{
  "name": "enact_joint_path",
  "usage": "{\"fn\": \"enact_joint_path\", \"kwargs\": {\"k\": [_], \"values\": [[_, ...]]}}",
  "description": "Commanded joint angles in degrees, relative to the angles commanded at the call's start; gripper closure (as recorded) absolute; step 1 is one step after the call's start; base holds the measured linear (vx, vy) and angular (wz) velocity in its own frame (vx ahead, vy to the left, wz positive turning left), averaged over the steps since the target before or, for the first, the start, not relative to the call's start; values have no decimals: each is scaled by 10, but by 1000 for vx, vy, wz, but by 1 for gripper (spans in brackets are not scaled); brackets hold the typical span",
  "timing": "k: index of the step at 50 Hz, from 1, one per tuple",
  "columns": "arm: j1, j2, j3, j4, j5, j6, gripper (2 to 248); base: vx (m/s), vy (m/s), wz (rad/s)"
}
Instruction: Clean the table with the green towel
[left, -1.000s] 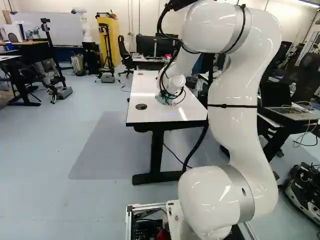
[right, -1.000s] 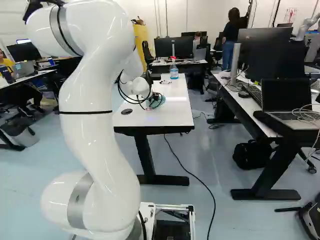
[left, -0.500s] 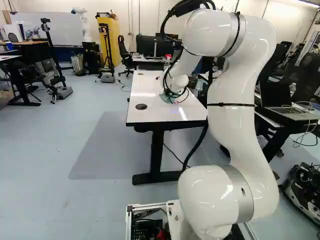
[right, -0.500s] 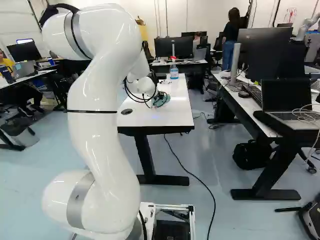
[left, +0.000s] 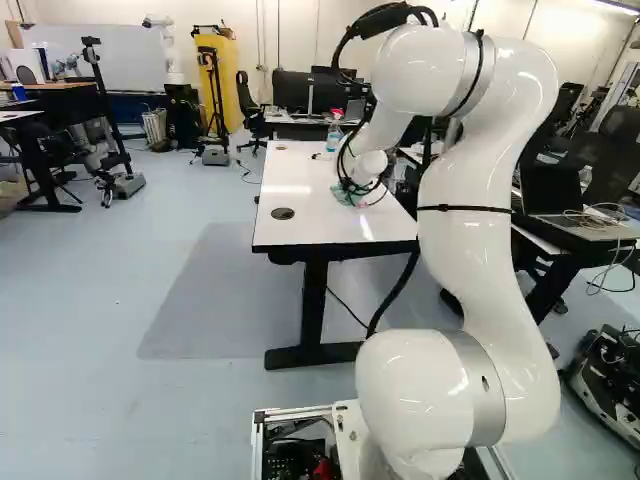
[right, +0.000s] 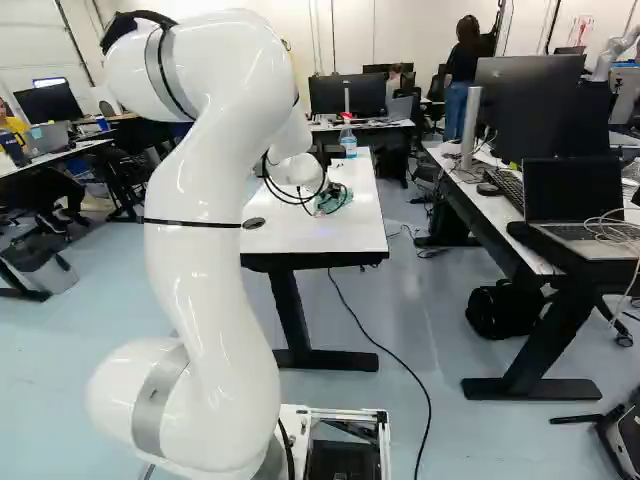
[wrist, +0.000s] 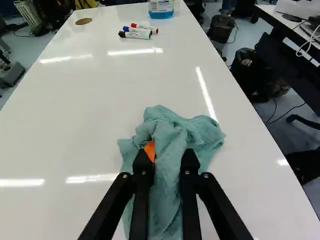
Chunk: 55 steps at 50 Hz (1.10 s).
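Since the earlier frames, the white arm (left: 465, 180) has swung its far end toward the right side of the desk (right: 290, 240), and the green towel (wrist: 167, 132) has travelled with it. The pincer (right: 328, 203) is closed on the towel, cloth bunched between its two black fingers. In the wrist view, the pincer (wrist: 170, 160) has one of its orange pads (wrist: 150, 150) peeking out against the cloth. Crumpled folds fan out on the glossy white desktop just ahead of the fingertips, and more towel trails back between the fingers.

Well ahead of the towel, three markers lie close together on the desk: a red one (wrist: 145, 27), a blue one (wrist: 137, 30) and a black one (wrist: 134, 35). Just past them stands a spray bottle (right: 348, 142) with blue liquid and a red and white top. A dark round cable cover (right: 254, 223) sits in the desktop, to the left of the towel in the right base view.

At the right of that view, a second table (right: 490, 207) holds an open laptop (right: 575, 195) and a large monitor (right: 545, 105). A black bag (right: 497, 310) rests on the floor beneath it.
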<state>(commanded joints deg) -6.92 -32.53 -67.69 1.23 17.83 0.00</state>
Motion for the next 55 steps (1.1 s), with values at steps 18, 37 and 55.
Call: {"fn": "enact_joint_path", "kwargs": {"k": [18,37,55], "values": [[-23,15,20,0,0,0,187,0,0,0],[-24,61,80,0,0,0,187,0,0,0],[-9,99,130,0,0,0,187,0,0,0]]}}
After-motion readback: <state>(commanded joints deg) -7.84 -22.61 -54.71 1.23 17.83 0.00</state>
